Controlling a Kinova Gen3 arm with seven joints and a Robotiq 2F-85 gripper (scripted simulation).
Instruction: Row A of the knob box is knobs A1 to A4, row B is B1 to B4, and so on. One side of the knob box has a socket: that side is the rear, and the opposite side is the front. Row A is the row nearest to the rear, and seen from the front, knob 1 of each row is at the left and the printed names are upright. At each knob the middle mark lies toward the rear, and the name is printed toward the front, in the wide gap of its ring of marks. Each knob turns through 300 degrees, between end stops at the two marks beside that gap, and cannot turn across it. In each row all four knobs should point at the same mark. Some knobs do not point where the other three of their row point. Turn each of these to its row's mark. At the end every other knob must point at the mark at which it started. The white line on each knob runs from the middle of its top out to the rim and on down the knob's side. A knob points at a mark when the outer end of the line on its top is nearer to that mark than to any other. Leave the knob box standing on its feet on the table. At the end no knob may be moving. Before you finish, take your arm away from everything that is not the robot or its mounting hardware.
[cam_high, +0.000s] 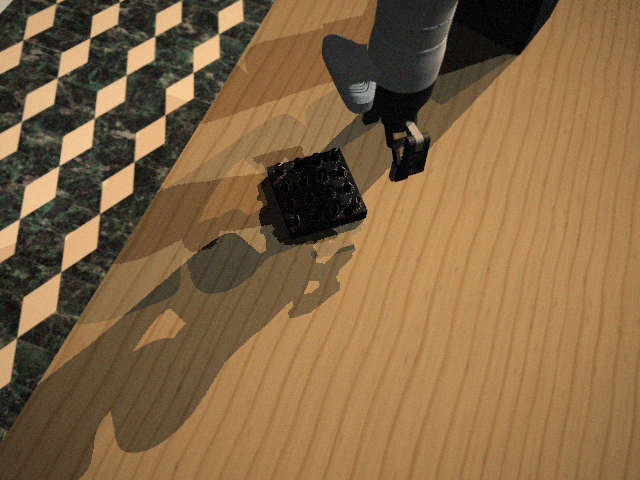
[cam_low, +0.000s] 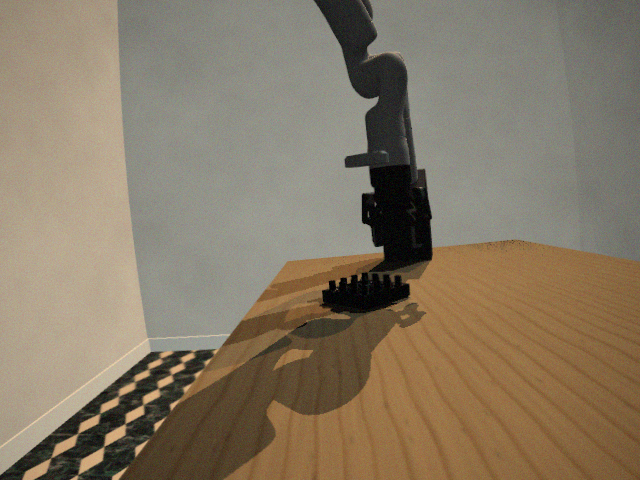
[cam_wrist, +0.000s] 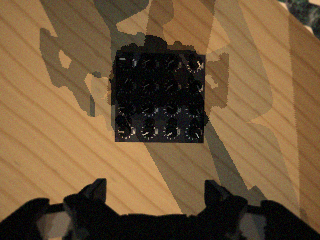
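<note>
The black knob box (cam_high: 330, 225) (cam_low: 361, 303) (cam_wrist: 160, 140) stands flat on the table, with sixteen black knobs in a four by four grid. In the wrist view it lies square, above the middle. The row nearest the gripper shows faint white lines: its left knob (cam_wrist: 125, 130) seems to point left, its right knob (cam_wrist: 195, 132) toward the lower right. The other lines are mostly too dark to tell. Printed names and the socket cannot be made out. My gripper (cam_high: 408, 169) (cam_low: 379, 240) (cam_wrist: 155, 190) is open and empty, raised above the table and beside the box, touching nothing.
The wooden table (cam_high: 491, 310) (cam_low: 516, 361) (cam_wrist: 45, 165) carries the box. Arm shadows darken the box and the wood around it. The table's edge and the checkered floor (cam_high: 41, 196) (cam_low: 93, 413) lie to the left in the top and exterior views. A black block (cam_high: 496, 25) stands behind the arm.
</note>
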